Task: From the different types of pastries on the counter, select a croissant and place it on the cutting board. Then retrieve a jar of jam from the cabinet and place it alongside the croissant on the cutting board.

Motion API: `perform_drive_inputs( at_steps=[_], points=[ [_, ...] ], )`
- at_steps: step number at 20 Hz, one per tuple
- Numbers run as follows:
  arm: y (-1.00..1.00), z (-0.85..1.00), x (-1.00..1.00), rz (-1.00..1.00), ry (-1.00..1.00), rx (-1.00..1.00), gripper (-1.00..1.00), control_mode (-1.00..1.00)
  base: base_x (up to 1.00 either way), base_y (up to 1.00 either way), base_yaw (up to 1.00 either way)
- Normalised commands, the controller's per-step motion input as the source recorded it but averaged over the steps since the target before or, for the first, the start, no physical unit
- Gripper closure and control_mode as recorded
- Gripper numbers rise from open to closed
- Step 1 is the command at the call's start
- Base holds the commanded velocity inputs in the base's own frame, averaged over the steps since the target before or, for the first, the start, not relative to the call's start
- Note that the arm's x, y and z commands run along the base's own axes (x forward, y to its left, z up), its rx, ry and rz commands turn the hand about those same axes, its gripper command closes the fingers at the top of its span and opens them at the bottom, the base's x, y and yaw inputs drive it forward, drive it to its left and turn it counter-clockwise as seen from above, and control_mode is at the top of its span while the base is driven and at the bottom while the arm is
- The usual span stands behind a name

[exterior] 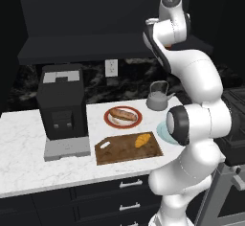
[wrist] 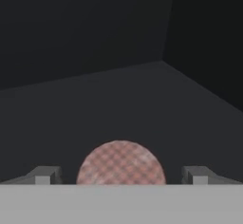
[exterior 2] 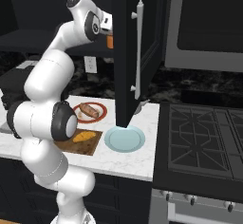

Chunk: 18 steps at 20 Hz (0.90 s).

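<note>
On the board (exterior: pixel 127 148) lies the croissant (exterior: pixel 141 140). Up in the cabinet (wrist: pixel 95 99), my claw (wrist: pixel 121 175) is spread wide, one finger (wrist: pixel 45 174) either side of the jar (wrist: pixel 121 163), not gripping.

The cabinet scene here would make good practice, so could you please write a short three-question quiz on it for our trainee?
1. True or false: the croissant lies on the cutting board.
2. What sits between the tool's fingertips in the hand view? A) kettle B) jar of jam C) plate
3. Fill in: the long bun rests on a red-rimmed ____.

Key:
1. True.
2. B: the jar of jam sits between the open fingertips, inside the dark cabinet; contact cannot be told.
3. Plate.
</note>
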Motion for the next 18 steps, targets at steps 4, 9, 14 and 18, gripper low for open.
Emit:
perform_drive_inputs(
  at_steps=[4, 9, 14, 18],
  points=[
    [-0.12, -0.03, 0.0, 0.0, 0.0, 0.0, -1.0, -1.0, 0.0, 0.0, 0.0],
    [-0.04, -0.05, 0.0, 0.0, 0.01, 0.0, -1.0, -1.0, 0.0, 0.0, 0.0],
    [0.0, -0.17, 0.0, 0.09, 0.09, 0.0, -1.0, -1.0, 0.0, 0.0, 0.0],
    [0.0, -0.04, 0.2, 0.12, 0.04, 0.0, 1.0, -1.0, 0.0, 0.0, 0.0]
  ],
)
